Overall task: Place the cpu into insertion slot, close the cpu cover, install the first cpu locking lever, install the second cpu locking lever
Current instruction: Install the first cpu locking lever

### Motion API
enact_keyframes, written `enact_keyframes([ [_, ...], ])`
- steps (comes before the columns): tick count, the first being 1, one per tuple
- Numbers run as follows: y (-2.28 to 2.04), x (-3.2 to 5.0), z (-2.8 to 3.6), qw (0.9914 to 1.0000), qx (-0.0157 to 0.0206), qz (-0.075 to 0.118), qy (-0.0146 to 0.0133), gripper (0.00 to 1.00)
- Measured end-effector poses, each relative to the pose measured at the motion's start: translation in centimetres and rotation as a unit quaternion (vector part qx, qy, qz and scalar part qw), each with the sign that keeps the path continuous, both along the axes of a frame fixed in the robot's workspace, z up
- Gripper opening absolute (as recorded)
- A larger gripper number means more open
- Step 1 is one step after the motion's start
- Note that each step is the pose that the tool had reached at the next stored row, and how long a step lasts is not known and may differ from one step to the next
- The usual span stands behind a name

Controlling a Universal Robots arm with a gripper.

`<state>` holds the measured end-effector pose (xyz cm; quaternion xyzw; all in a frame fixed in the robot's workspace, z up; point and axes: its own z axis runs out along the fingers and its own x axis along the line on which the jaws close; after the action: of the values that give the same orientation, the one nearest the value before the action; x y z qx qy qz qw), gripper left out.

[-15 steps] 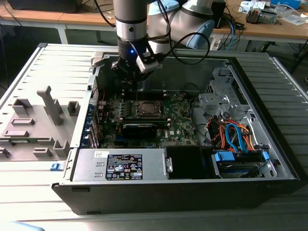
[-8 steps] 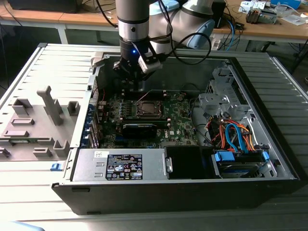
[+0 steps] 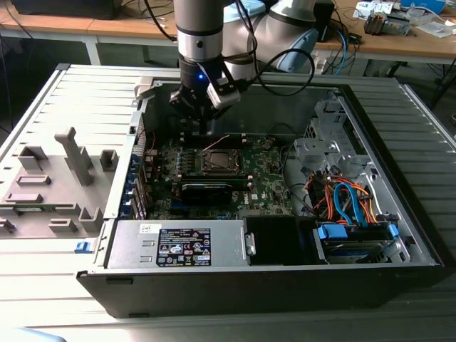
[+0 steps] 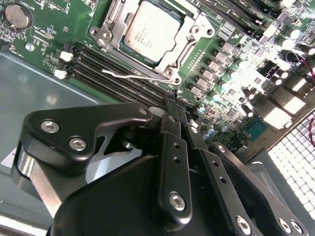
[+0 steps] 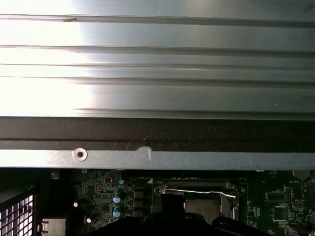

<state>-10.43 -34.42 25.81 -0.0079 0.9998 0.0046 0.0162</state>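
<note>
The end effector [image 4: 173,101], pinched together and empty, hovers just beside the cpu [image 4: 151,30] seated under its cover [image 4: 189,42]; the lever [image 4: 135,76] looks thin, springy, best pressed near its tip.

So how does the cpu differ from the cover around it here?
The cpu is a solid, pale grey square with print on top; the cover is a shinier open frame with screws and cut-outs. The cpu fills the window, and the cover surrounds it. Both are metal and lie flat on the green board.
</note>
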Motion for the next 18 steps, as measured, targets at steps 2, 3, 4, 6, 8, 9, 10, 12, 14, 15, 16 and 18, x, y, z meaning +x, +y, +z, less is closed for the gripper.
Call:
enact_keyframes([
  [2, 0.00, 0.00, -0.09, 1.00000, 0.0000, 0.000, 0.0000, 0.11],
  [3, 0.00, 0.00, -0.11, 1.00000, 0.0000, 0.000, 0.0000, 0.11],
  [4, 0.00, 0.00, -0.13, 1.00000, 0.0000, 0.000, 0.0000, 0.11],
  [6, 0.00, 0.00, -0.16, 1.00000, 0.0000, 0.000, 0.0000, 0.11],
  [8, 0.00, 0.00, -0.20, 1.00000, 0.0000, 0.000, 0.0000, 0.11],
  [9, 0.00, 0.00, -0.22, 1.00000, 0.0000, 0.000, 0.0000, 0.11],
  [10, 0.00, 0.00, -0.24, 1.00000, 0.0000, 0.000, 0.0000, 0.11],
  [12, 0.00, 0.00, -0.29, 1.00000, 0.0000, 0.000, 0.0000, 0.11],
  [14, 0.00, 0.00, -0.33, 1.00000, 0.0000, 0.000, 0.0000, 0.11],
  [15, 0.00, 0.00, -0.36, 1.00000, 0.0000, 0.000, 0.0000, 0.11],
  [16, 0.00, 0.00, -0.41, 1.00000, 0.0000, 0.000, 0.0000, 0.11],
  [18, 0.00, 0.01, -0.52, 1.00000, 0.0000, 0.000, 0.0000, 0.11],
])
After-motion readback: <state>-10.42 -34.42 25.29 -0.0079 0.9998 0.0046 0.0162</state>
